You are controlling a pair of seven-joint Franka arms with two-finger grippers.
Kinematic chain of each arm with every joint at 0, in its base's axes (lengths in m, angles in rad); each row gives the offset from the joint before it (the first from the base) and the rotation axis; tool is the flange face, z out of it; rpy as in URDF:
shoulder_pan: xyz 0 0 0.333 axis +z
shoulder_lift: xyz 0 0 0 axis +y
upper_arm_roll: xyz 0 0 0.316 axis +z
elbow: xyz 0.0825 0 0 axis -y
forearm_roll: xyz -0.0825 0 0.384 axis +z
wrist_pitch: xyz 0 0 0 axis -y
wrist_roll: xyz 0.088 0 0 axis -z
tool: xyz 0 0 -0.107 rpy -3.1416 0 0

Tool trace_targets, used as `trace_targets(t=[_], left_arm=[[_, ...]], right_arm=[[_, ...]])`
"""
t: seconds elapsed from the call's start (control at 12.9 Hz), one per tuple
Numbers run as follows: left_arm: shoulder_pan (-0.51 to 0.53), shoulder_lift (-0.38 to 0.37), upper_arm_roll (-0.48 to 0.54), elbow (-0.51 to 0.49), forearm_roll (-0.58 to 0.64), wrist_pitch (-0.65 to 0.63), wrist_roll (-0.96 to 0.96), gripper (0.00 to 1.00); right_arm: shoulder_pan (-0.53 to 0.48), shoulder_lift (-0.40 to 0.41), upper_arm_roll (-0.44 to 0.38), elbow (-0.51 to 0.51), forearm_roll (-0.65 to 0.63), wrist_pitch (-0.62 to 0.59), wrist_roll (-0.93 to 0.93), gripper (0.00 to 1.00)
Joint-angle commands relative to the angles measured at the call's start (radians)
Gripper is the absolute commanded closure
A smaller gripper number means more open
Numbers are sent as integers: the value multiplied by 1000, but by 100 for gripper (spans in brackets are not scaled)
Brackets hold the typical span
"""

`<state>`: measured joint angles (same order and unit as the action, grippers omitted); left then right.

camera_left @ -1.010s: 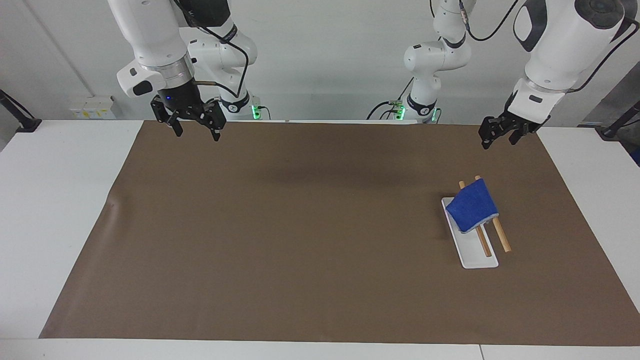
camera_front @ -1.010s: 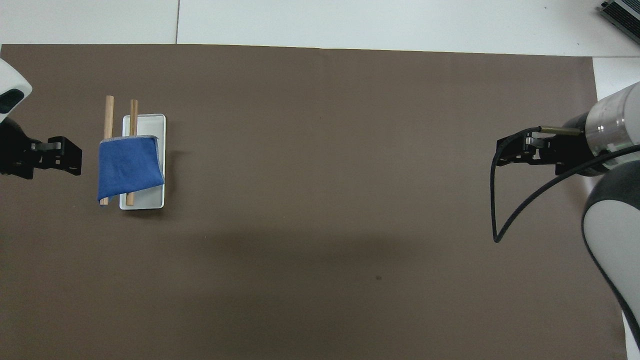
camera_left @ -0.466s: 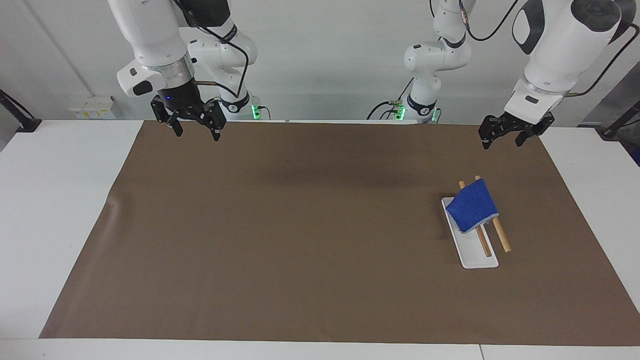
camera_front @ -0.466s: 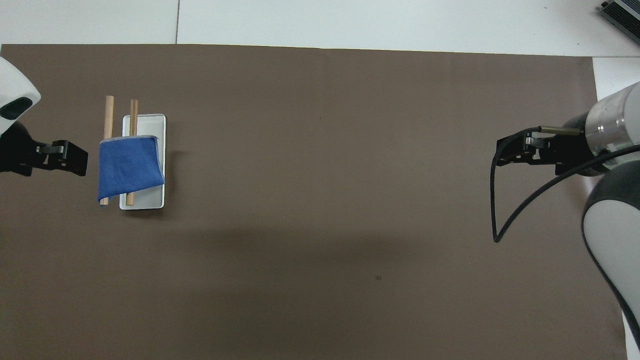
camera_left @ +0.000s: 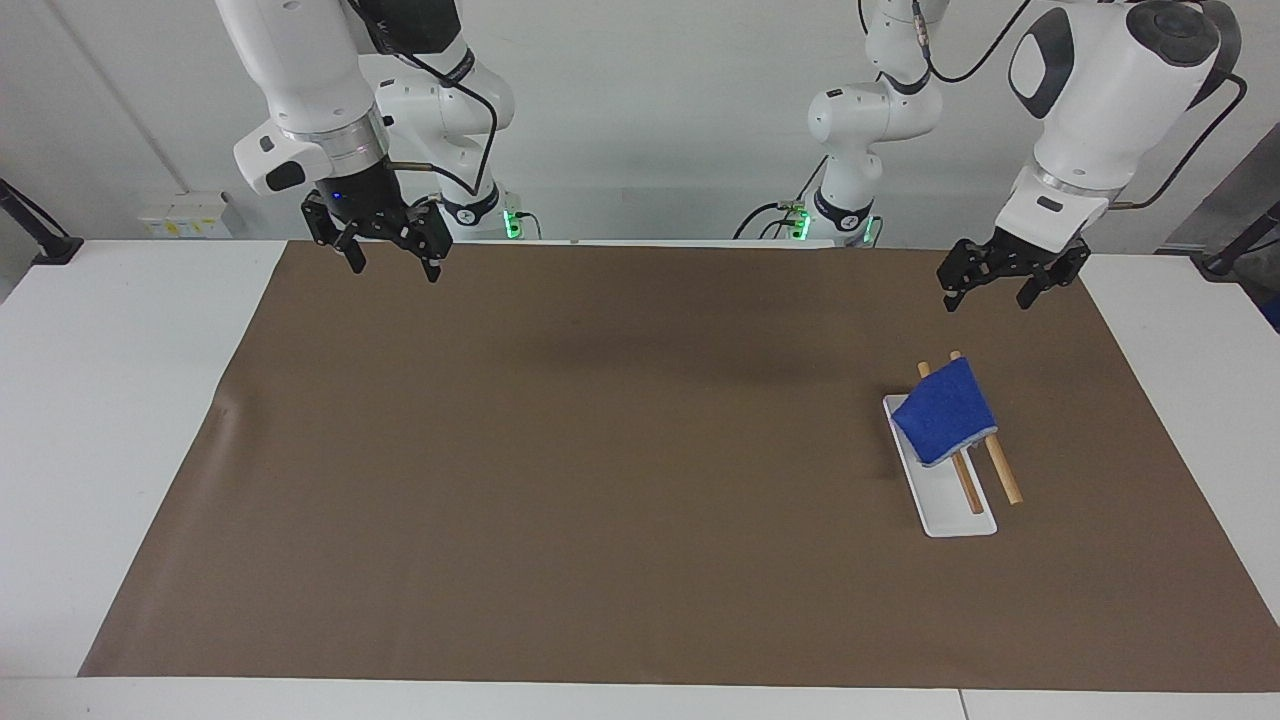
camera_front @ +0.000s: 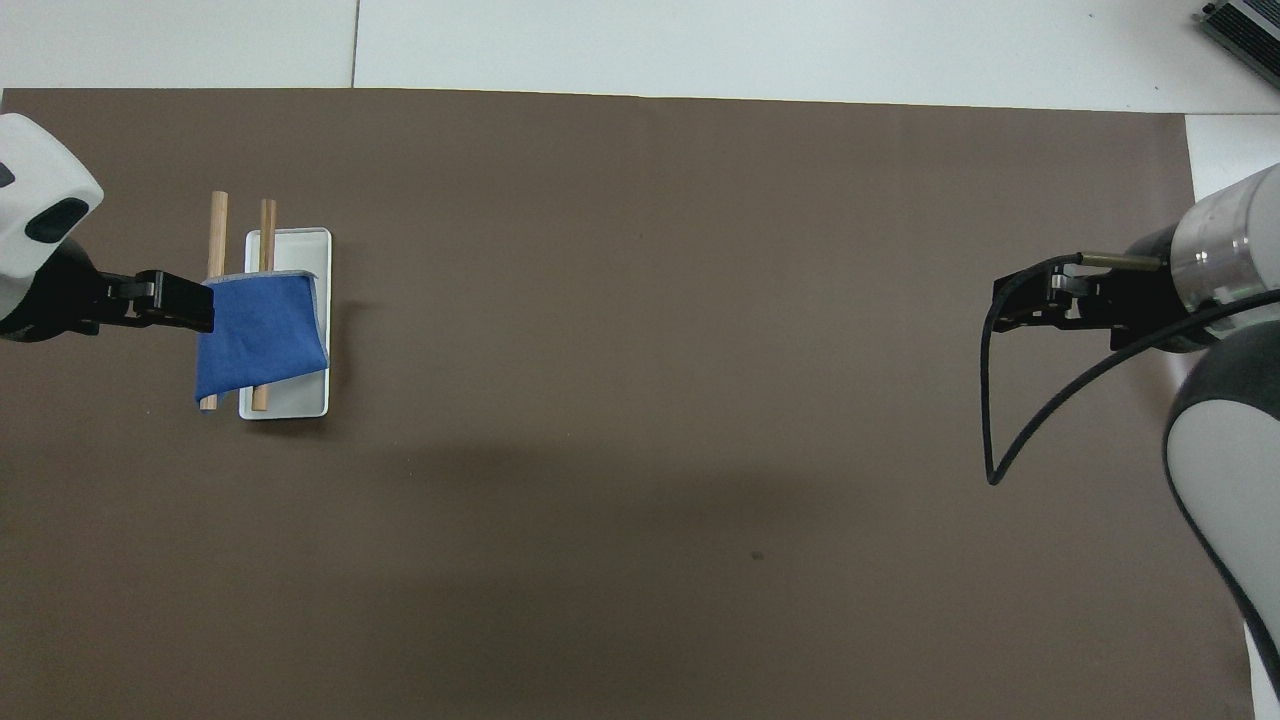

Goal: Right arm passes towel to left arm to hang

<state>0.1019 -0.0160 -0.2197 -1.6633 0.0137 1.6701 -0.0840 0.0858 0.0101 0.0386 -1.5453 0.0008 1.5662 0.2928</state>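
Observation:
The royal-blue towel [camera_left: 943,412] hangs draped over two wooden rods [camera_left: 1003,475] that lie across a white tray [camera_left: 945,512] at the left arm's end of the table. It also shows in the overhead view [camera_front: 262,332]. My left gripper [camera_left: 985,293] is open and empty, raised in the air over the mat beside the towel, apart from it. In the overhead view the left gripper [camera_front: 195,305] overlaps the towel's edge. My right gripper [camera_left: 395,268], with the blue wrist light, is open and empty, raised over the mat at the right arm's end [camera_front: 1005,305].
A brown mat [camera_left: 600,450] covers most of the white table [camera_left: 120,400]. The rods [camera_front: 218,225] stick out past the tray [camera_front: 300,400]. A black cable [camera_front: 1000,440] loops down from the right wrist.
My left gripper has moved toward the towel and slightly lower, now overlapping its edge from above. The right arm and the towel have not moved.

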Motion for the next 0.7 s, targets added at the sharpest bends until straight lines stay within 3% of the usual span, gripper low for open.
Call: trace_targets(t=[0.0, 0.62], left_arm=[[-5, -28, 3, -32, -15, 29, 4, 0], [-7, -32, 3, -21, -31, 11, -33, 0]], right_arm=[[-3, -12, 1, -12, -13, -9, -24, 0], [-3, -13, 1, -13, -13, -9, -26, 0]])
